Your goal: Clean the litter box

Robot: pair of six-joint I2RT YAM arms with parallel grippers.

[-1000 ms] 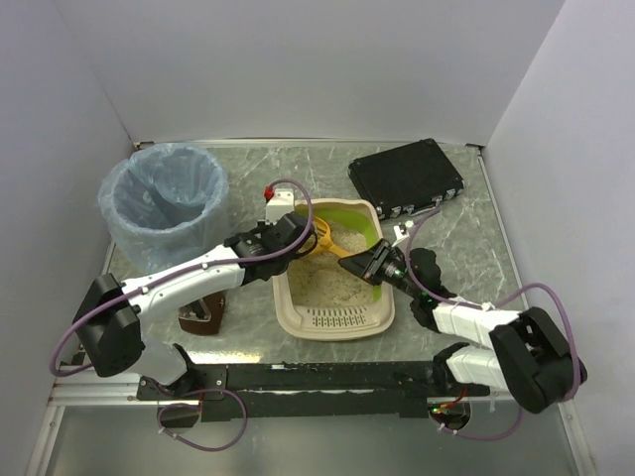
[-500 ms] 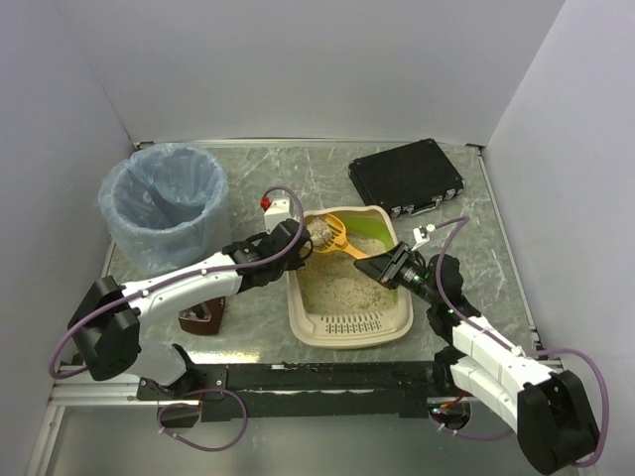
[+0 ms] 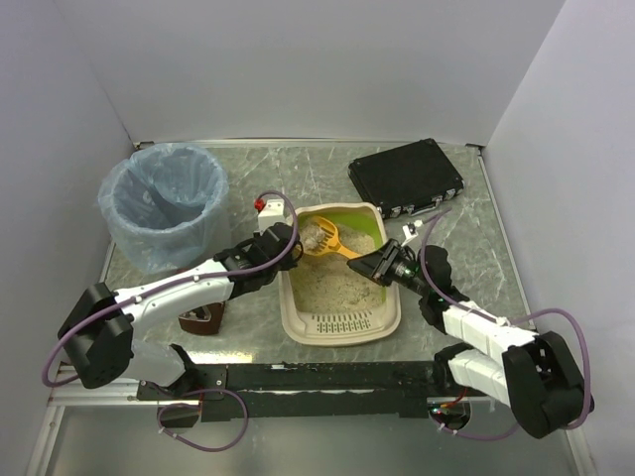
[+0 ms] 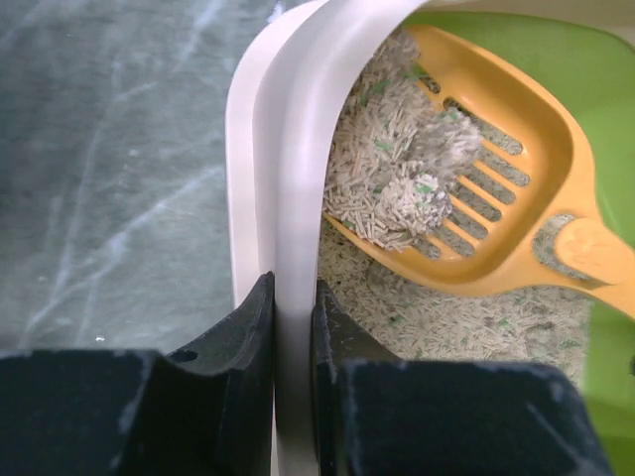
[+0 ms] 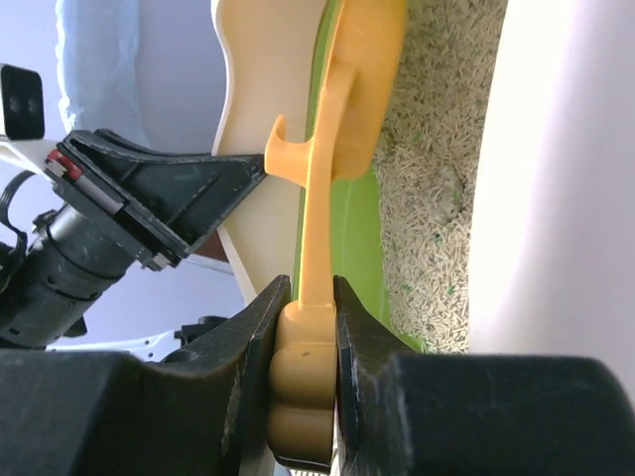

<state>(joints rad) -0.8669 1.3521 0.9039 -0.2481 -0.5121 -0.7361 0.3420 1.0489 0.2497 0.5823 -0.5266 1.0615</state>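
Holding loaded scoop [image 3: 325, 241] over litter box [image 3: 342, 324] with right gripper [image 3: 367, 266] clamped, left gripper [image 3: 286, 244] clamped on rim; yet to dump.

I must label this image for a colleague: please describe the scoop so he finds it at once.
On the table, find the central beige litter box. At its far end is the scoop, handle in the right gripper. It alone is orange, slotted and loaded with clumps.
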